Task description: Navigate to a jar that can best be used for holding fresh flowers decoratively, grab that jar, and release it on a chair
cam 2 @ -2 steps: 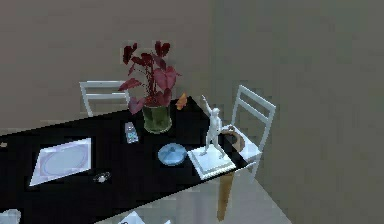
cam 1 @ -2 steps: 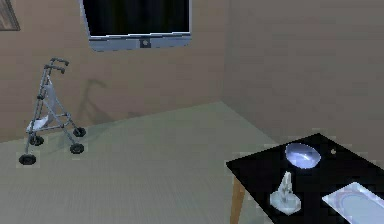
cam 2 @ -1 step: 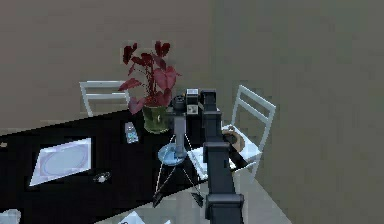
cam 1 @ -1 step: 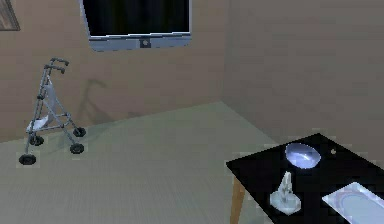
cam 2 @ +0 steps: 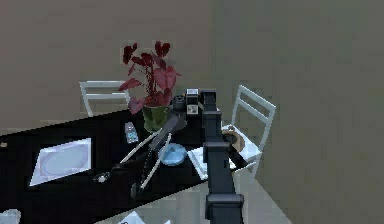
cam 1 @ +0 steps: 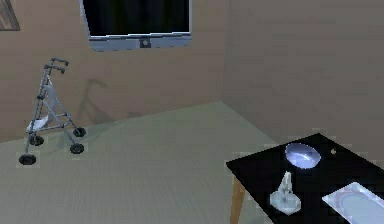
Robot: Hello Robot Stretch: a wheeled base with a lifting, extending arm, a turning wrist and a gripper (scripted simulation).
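Note:
A plant with red leaves [cam 2: 150, 72] stands in a small green jar [cam 2: 153, 119] on the black table [cam 2: 60, 135] in the arm side view. My arm [cam 2: 220, 185] rises from the bottom edge, with its white marker squares [cam 2: 191, 99] just right of the jar. The gripper [cam 2: 138, 168] has its dark body beside the jar, and its thin fingers [cam 2: 125, 160] slant down-left over the tabletop. Things lie on the table behind it, so I cannot tell whether it holds anything. One white chair [cam 2: 101, 95] stands behind the table, another [cam 2: 252, 112] at its right end.
The table in the arm side view carries a white plate [cam 2: 62, 160], a pale blue dish [cam 2: 172, 154] and a small bottle [cam 2: 130, 132]. The forward view has a walker [cam 1: 50, 110], a wall screen [cam 1: 137, 22], and a black table [cam 1: 250, 170] with a bowl [cam 1: 302, 155].

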